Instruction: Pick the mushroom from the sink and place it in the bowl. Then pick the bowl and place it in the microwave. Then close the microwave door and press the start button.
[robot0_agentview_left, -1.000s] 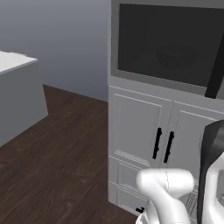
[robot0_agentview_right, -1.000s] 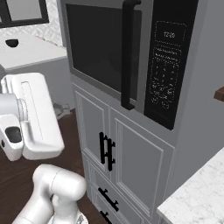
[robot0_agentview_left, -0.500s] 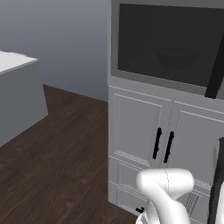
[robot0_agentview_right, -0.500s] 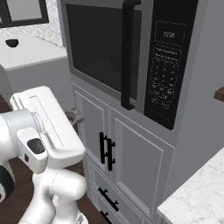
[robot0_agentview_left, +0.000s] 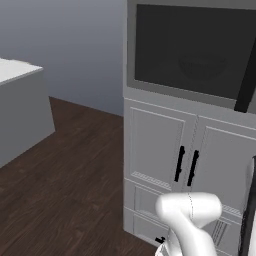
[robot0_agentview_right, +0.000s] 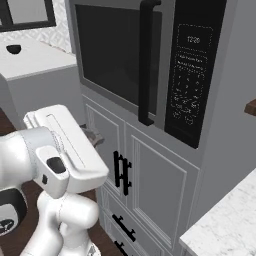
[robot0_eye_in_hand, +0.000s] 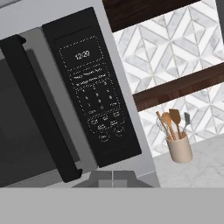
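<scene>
**Door shut, my hand points at the buttons**

My hand (robot0_eye_in_hand: 112, 178) is pinched all the way shut and holds nothing. I think I keep it shut so the closed tips make one small point, good for poking a button. In the hand view the tips sit low, just under the dark button panel (robot0_eye_in_hand: 94, 89), and I cannot tell if they touch it yet.

The panel is right in front of me because the start button is the last job left. The buttons are tiny and faint. I cannot read which one says start. I would guess it is one of the round ones near the bottom of the panel.

The door (robot0_agentview_right: 117, 60) looks closed, flat against the microwave (robot0_agentview_right: 200, 30), with its long black handle (robot0_agentview_right: 146, 65) beside the panel. The glass is very dark. In the left base view I can just make out a dim round shape behind it, which I take to be the bowl (robot0_agentview_left: 200, 65). The mushroom is too small and too dark to see; I think it is in the bowl.

A cup of wooden spoons (robot0_eye_in_hand: 177, 142) stands on the counter (robot0_eye_in_hand: 197, 168) off to the side, well apart from my hand.
</scene>
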